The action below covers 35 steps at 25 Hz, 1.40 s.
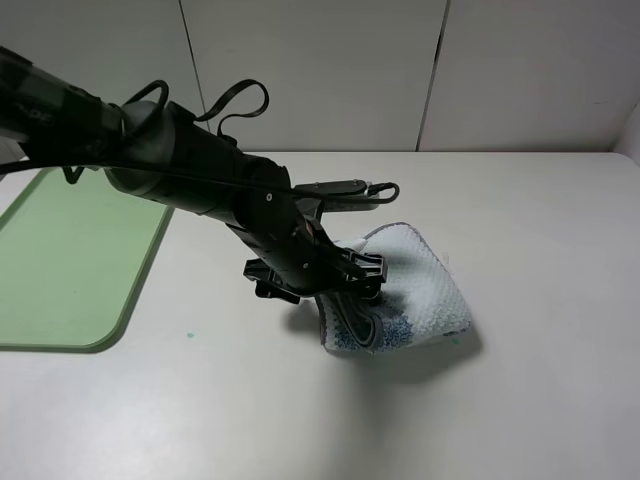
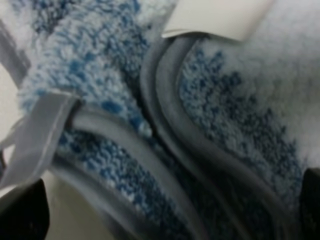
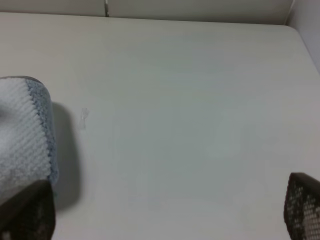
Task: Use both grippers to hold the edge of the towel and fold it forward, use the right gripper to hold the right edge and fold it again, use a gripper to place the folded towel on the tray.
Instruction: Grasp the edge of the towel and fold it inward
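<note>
Terry towel [image 1: 415, 295] is lying folded on the white worktop [image 1: 540, 400], well apart from the green tray [image 1: 60, 260]. We are seeing our left fingers [image 1: 345, 285] spread wide around its grey hem [image 2: 165, 125]. Our right fingers [image 3: 165, 212] are standing open, holding nothing.

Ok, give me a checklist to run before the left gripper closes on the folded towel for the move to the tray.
1. Towel folded into a compact bundle on the table: ok.
2. Left gripper down at the towel, hem layers right in front of its camera: ok.
3. Left jaws open and not yet clamped: ok.
4. Jaws straddling all the folded layers: cannot tell, the overhead view is blocked by the arm.
5. Tray bare where visible: ok.
6. Right gripper open, holding nothing, raised well clear of the towel: ok.
</note>
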### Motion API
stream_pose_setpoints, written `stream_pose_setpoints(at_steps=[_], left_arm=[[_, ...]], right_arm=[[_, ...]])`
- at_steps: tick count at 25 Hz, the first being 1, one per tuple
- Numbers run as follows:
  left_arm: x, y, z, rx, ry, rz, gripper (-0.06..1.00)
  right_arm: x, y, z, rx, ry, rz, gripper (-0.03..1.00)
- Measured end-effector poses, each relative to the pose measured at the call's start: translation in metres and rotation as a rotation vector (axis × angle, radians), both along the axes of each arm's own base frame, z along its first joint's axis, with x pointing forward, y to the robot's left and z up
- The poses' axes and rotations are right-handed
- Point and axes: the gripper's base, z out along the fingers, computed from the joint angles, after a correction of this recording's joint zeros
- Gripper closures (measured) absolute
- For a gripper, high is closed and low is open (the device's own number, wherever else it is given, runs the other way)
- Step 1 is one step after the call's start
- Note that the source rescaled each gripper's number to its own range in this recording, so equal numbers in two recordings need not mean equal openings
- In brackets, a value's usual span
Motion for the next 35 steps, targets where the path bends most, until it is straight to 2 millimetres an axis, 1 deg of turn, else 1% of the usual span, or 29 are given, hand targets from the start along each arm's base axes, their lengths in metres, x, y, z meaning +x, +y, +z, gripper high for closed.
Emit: stream_pose_setpoints(at_steps=[3,8,12,14,15,22,23,25,31,35], left_arm=[[0.002,-0.003,-0.01,-0.009,-0.025,0.003,-0.06],[0.003,-0.013,-0.013,-0.051,-0.088,-0.004,-0.06],[0.003,-0.016,-0.015,-0.059,-0.102,-0.01,-0.04],[0.002,-0.016,-0.016,-0.059,-0.103,-0.01,0.02],[0.002,-0.016,-0.016,-0.058,-0.103,-0.01,0.07],[0.002,-0.016,-0.02,-0.053,-0.096,-0.008,0.57],[0.002,-0.016,-0.02,-0.054,-0.097,-0.008,0.66],[0.002,-0.016,-0.02,-0.054,-0.098,-0.008,0.77],[0.002,-0.016,-0.02,-0.055,-0.097,-0.007,0.77],[0.001,-0.016,-0.016,-0.054,-0.093,-0.009,0.77]], right_arm=[[0.0,0.0,0.0,0.001,0.0,0.001,-0.03],[0.0,0.0,0.0,0.001,0.0,0.001,-0.03],[0.0,0.0,0.0,0.002,0.0,0.001,-0.03],[0.0,0.0,0.0,0.002,0.0,0.001,-0.03],[0.0,0.0,0.0,0.002,0.0,0.001,-0.03],[0.0,0.0,0.0,0.002,0.0,0.001,-0.03],[0.0,0.0,0.0,0.002,0.0,0.001,-0.03],[0.0,0.0,0.0,0.002,0.0,0.001,-0.03],[0.0,0.0,0.0,0.002,0.0,0.001,-0.03],[0.0,0.0,0.0,0.002,0.0,0.001,-0.03]])
